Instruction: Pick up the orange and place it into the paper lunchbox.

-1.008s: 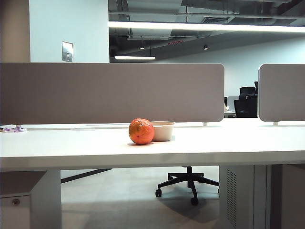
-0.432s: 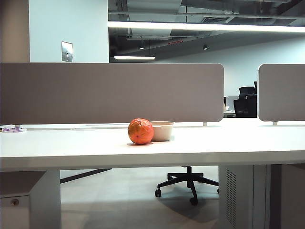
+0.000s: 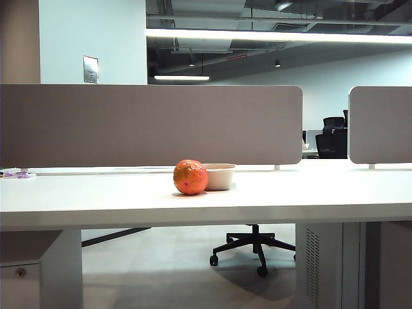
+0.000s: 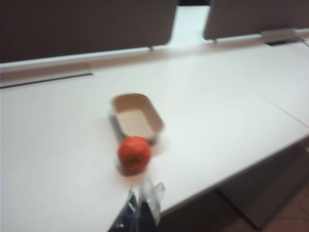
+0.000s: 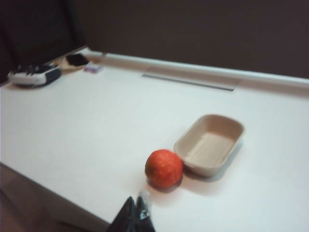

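Note:
The orange (image 3: 190,177) rests on the white table (image 3: 322,199), touching the front-left side of the paper lunchbox (image 3: 220,176), a low cream container that stands empty. Neither arm shows in the exterior view. In the left wrist view, my left gripper (image 4: 143,192) hovers over the table's front edge, a short way before the orange (image 4: 134,153), with the lunchbox (image 4: 137,118) beyond it. Its fingers are pressed together and hold nothing. In the right wrist view, my right gripper (image 5: 137,203) is shut and empty, just short of the orange (image 5: 164,167) and the lunchbox (image 5: 209,143).
Grey partition panels (image 3: 151,125) close off the back of the table. A dark handheld device (image 5: 34,75), a phone (image 5: 77,59) and a small purple item (image 5: 92,68) lie at the far left. An office chair (image 3: 254,248) stands under the table.

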{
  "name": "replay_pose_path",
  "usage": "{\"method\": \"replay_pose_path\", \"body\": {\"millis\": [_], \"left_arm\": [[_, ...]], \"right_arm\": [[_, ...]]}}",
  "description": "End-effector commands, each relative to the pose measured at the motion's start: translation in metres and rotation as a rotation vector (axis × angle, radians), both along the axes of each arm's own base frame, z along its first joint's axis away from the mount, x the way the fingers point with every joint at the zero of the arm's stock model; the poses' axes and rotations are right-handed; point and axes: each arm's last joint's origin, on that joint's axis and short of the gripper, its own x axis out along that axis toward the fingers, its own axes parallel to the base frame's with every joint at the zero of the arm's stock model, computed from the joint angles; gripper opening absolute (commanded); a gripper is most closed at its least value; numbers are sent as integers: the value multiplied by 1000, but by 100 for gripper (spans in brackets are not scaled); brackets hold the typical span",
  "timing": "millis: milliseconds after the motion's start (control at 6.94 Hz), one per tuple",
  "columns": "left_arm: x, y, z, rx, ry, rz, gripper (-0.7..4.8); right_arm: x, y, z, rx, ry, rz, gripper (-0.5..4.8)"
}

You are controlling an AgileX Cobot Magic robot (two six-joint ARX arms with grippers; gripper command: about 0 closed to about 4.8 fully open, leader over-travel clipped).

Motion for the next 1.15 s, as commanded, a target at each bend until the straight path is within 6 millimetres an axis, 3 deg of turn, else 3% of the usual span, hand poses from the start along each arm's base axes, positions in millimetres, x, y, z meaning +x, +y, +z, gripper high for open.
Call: {"method": "replay_pose_path", "body": {"millis": [144,288,432,576,720,1008,1153], "left_arm": [[-7,-8,1,18,34,-55,-6],[-8,-7,6,13,18,-48,-6],[-8,-7,7,8,11,-57,-6],[-8,-7,7,7,12,-57,-6],[-8,-7,7,8,12,-57,-6],[-8,-8,7,-2,16,-79,-6],[-8,-8,7,-2,16,-79,-6]], "right_arm": [[26,28,-18,20,-44,48,-1],[59,46,-48,40,-66,47,22],[75,68,-64,34,-51,51,398],[98,103,-79,17,-30,35,479],[103,113,-82,15,-34,6,479],[123,166,-108,111,-46,-284,479],[128,175,-115,109,-43,-308,479]]}}
